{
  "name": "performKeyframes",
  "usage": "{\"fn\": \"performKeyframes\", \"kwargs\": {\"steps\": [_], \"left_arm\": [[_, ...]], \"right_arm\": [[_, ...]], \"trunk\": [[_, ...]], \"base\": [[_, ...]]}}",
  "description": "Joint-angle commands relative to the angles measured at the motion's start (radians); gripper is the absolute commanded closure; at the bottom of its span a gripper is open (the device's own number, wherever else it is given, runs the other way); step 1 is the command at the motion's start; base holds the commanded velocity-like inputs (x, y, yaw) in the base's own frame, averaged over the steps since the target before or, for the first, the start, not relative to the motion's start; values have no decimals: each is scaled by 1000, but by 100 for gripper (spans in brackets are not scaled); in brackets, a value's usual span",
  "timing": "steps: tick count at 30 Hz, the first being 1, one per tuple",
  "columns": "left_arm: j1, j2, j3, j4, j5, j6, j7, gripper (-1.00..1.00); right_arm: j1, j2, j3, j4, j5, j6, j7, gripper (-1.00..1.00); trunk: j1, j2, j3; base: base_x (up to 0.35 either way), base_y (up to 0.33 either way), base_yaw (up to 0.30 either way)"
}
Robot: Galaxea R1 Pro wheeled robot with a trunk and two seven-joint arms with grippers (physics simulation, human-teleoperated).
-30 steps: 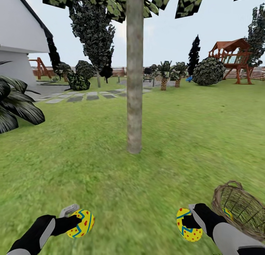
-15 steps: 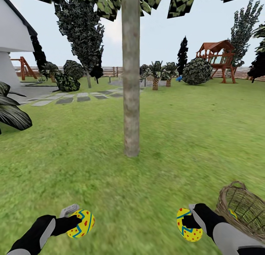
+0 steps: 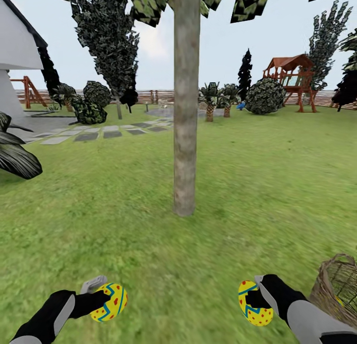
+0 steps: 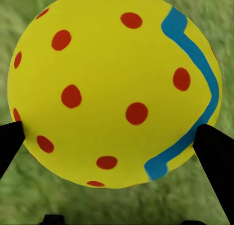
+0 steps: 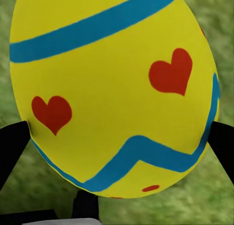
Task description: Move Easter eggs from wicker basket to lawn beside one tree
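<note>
The left claw [image 3: 101, 297] is clenched on one Easter egg [image 3: 110, 301], held low above the lawn [image 3: 124, 225] at the near left of the head view. In the left wrist view this left-hand egg [image 4: 114, 88] is seen gripped between the two dark fingers [image 4: 214, 161], with red dots and a blue zigzag on its yellow shell and grass behind it.

The right claw [image 3: 255, 299] is clenched on a second Easter egg [image 3: 254, 303], also carried just above the grass at the near right. In the right wrist view this right-hand egg [image 5: 114, 88] is pinched between the dark fingers [image 5: 12, 147]; blue bands, a blue zigzag and red hearts are shown on it.

The wicker basket [image 3: 339, 289] is set on the lawn at the right edge of the head view, just beside the right arm and partly cut off by the frame. A small patch of yellow is glimpsed through its weave, though it cannot be told for certain what it is.

The tree [image 3: 186, 111] is rooted in the grass ahead of both claws, well apart from them, its bare trunk rising to blocky green leaves. Farther back a white house [image 3: 17, 46], a stone path [image 3: 99, 133], a wooden fence [image 3: 153, 96] and a red play tower [image 3: 292, 76] are seen
</note>
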Motion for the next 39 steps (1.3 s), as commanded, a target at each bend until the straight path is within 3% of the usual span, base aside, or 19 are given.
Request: {"fn": "performKeyframes", "kwargs": {"steps": [1, 20, 39], "left_arm": [[0, -1, 4, -1, 2, 7, -4, 100], [0, -5, 4, 1, 1, 7, -4, 100], [0, -5, 4, 1, 3, 6, -4, 100]], "right_arm": [[-1, -1, 8, -1, -5, 6, 0, 100], [-1, 1, 9, 0, -5, 6, 0, 100], [-1, 1, 10, 0, -5, 6, 0, 100]], "trunk": [[0, -1, -1], [0, -1, -4], [0, -1, -5]], "base": [[220, 292, -266], [220, 292, -287], [220, 292, -9]]}}
